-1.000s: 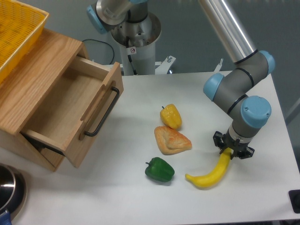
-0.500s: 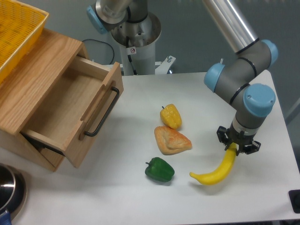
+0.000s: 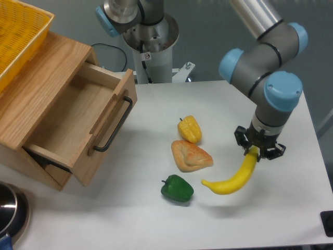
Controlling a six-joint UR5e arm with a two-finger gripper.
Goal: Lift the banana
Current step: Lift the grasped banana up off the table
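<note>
1. My gripper [image 3: 258, 151] points straight down and pinches the banana [image 3: 232, 178] at its upper end, fingers pressed on either side of the stem tip. I hold that end because it is the highest part and gives the fingers room.
2. Wooden drawer unit [image 3: 57, 112] sits at the left of the table [image 3: 156, 219] with its drawer pulled open. It is well apart from my grasp, so it does not get in the way.
3. Yellow basket [image 3: 21, 31] sits on top of the drawer unit, far from the work.
4. The banana hangs from my grip, sloping down and to the left. There is a faint shadow on the table below its free tip, so I judge that it is off the surface. The pick looks mostly done.
5. The end grip leaves the long body unsupported, so it droops with the free end lowest. I judge the risk to be swinging or slipping out if I move fast.
6. Pastry-like piece [image 3: 190, 155], tan and orange, lies flat to the left of the banana's tip. It is near but not touching.
7. Green pepper [image 3: 177, 188] sits just beside the banana's free tip, with a gap between them. It is the closest thing to bump if the banana swings.
8. Yellow pepper [image 3: 190, 128] sits behind the pastry-like piece. It is short and blocky and is not my target.
</note>
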